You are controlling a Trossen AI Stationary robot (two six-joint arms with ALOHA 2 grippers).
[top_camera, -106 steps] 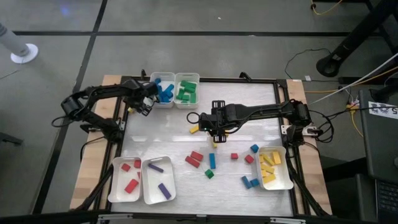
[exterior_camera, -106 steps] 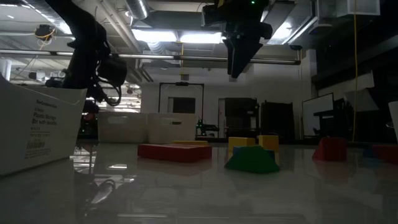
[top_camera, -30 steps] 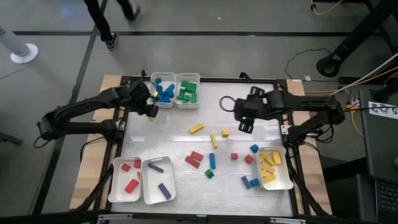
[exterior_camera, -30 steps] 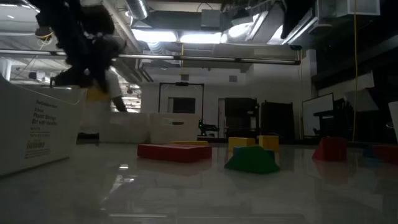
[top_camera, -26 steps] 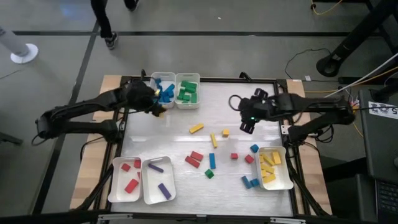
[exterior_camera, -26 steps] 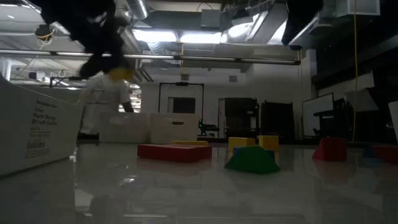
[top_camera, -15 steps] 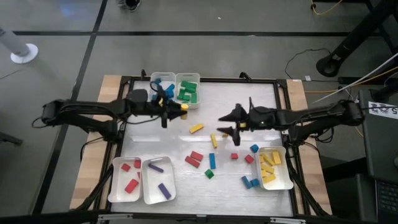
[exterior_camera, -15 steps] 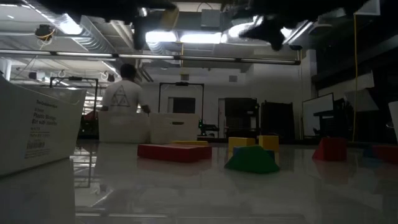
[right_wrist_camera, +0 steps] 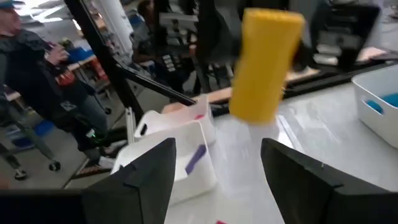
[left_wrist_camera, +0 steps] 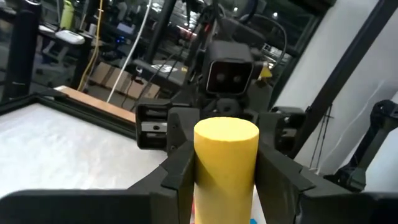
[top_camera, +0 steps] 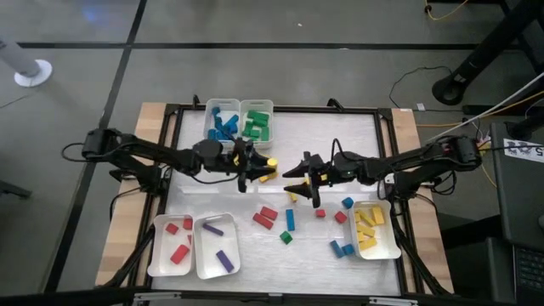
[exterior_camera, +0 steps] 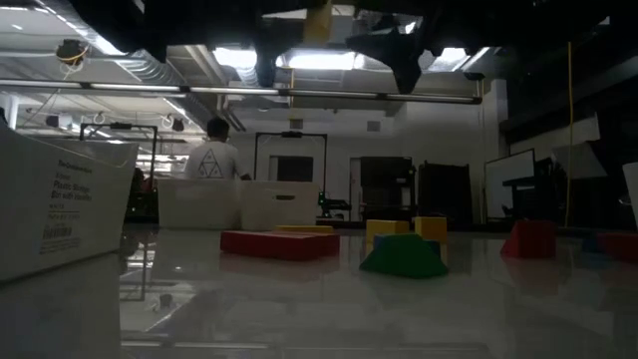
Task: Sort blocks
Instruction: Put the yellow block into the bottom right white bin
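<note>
While person [exterior_camera: 212,152] stands beyond, white table [top_camera: 340,136] holds scattered blocks [top_camera: 269,217].

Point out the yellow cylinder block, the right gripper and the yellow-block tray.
Yellow cylinder block [left_wrist_camera: 226,163], left wrist view, its side face.
Right gripper [top_camera: 299,178], high view, between fingertips.
White tray of yellow blocks [top_camera: 394,231], high view, right rim.

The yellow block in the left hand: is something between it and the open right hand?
Nothing visible. The left hand grips the yellow block above the table's middle, and the open right hand faces it across an empty gap.
</note>
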